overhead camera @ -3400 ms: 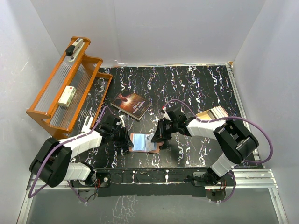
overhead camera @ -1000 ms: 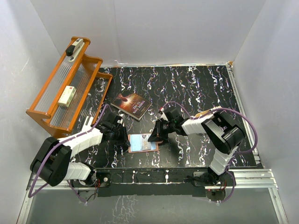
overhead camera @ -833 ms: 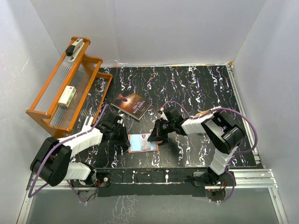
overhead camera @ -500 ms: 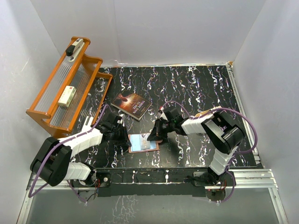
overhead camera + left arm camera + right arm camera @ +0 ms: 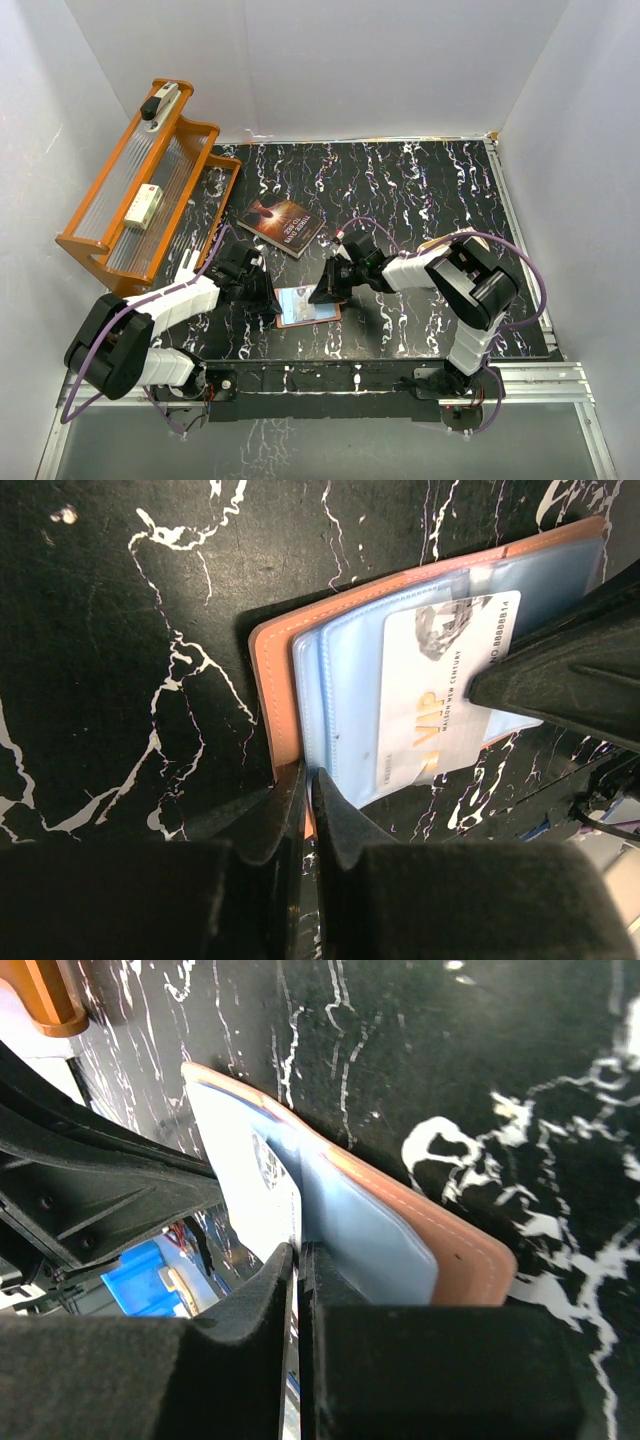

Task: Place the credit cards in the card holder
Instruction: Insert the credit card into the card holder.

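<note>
credit card [image 5: 430,690] crosswise over card holder [image 5: 272,690]; right end effector [image 5: 298,1260] grips card, left end effector [image 5: 305,785] holder edge.

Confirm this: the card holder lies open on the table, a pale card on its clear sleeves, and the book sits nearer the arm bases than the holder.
Wrong on the book: the top external view shows it beyond the card holder, farther from the arm bases. The holder does lie open on the table, the pale card on its clear sleeves.
</note>
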Motion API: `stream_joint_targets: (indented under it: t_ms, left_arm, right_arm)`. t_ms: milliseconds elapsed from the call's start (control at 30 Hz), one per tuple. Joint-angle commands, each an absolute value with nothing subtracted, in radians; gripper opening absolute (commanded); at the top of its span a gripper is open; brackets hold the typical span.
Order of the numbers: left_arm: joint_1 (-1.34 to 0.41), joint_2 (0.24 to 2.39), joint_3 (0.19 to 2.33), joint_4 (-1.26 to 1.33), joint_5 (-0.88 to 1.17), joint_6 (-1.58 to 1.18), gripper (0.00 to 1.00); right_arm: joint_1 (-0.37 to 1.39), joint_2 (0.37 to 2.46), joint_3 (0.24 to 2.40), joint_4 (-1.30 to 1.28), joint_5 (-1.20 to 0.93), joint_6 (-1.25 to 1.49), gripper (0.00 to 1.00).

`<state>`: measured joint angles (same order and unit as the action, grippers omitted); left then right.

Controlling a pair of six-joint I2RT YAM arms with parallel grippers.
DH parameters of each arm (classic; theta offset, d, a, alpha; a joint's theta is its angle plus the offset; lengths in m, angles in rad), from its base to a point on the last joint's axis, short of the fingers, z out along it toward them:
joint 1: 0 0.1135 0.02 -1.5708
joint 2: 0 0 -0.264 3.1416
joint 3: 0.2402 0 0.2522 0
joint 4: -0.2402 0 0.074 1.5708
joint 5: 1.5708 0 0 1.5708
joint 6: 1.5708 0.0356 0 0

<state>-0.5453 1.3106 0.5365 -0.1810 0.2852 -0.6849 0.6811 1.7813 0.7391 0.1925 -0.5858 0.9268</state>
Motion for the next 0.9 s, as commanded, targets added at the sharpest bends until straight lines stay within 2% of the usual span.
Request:
stream_joint_targets:
  t_ms: [0, 233, 367, 533, 700, 867]
  left_arm:
    - [-0.549, 1.277, 0.525, -0.166, 0.305, -0.691, 0.05]
    - [-0.549, 1.261, 0.525, -0.166, 0.306, -0.694, 0.05]
    - [-0.549, 1.261, 0.527, -0.175, 0.304, -0.687, 0.05]
    - [-0.548, 1.264, 0.516, -0.154, 0.311, -0.693, 0.05]
    - [-0.549, 1.276, 0.521, -0.143, 0.314, -0.692, 0.05]
    - [-0.549, 1.298, 0.535, -0.144, 0.316, -0.681, 0.05]
  right_arm:
    - [0.714, 1.805, 0.782, 0.181, -0.506, 0.916, 0.04]
    - [0.729, 1.78, 0.852, 0.016, -0.422, 0.86, 0.21]
    - [0.729, 1.703, 0.862, -0.07, -0.342, 0.815, 0.25]
    - [0.74, 1.7, 0.859, -0.064, -0.36, 0.818, 0.29]
    - [0.755, 1.73, 0.873, -0.047, -0.377, 0.823, 0.26]
    - [0.773, 1.735, 0.884, -0.027, -0.382, 0.832, 0.18]
